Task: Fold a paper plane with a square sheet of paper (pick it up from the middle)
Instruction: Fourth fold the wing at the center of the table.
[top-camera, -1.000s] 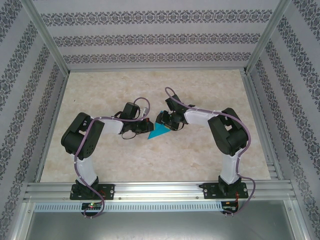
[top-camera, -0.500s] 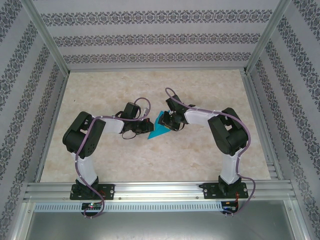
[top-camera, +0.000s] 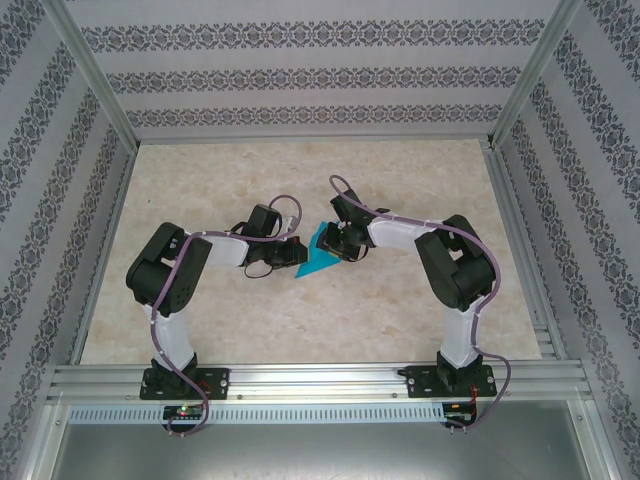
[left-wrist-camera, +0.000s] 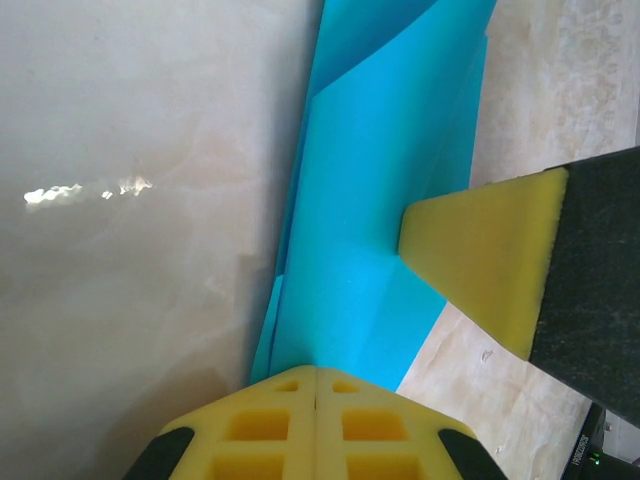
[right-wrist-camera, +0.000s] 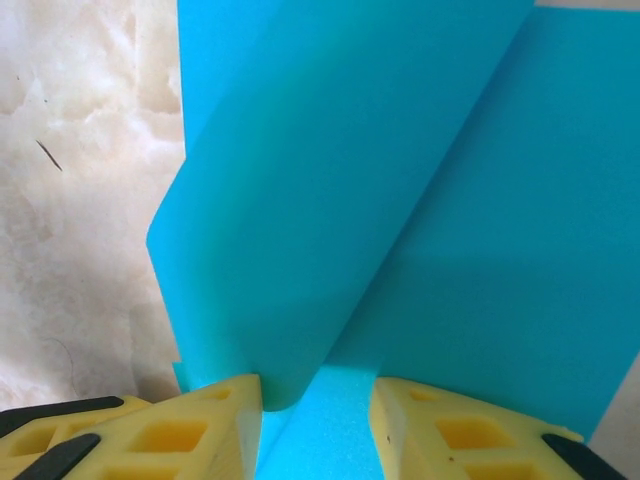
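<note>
The turquoise sheet of paper (top-camera: 318, 263) lies mid-table, folded into a pointed paper plane shape with its tip toward the near left. My left gripper (top-camera: 298, 252) is at its left edge. In the left wrist view the fingertips (left-wrist-camera: 317, 372) are pressed together with the paper (left-wrist-camera: 390, 180) running out from between them. My right gripper (top-camera: 336, 244) is over the paper's far right part. In the right wrist view its jaws (right-wrist-camera: 318, 395) stand apart astride the paper, and a loose flap (right-wrist-camera: 330, 200) curls up against the left finger. One right finger (left-wrist-camera: 480, 265) rests on the paper.
The beige marble-look tabletop (top-camera: 300, 170) is ringed by patterned walls and an aluminium frame (top-camera: 300, 380) along the near edge. The two arms meet at the middle, elbows out to either side.
The right gripper's jaws have narrowed around the paper. A raised flap of paper now shows at the far side of the fold. The left gripper has stayed shut and still.
</note>
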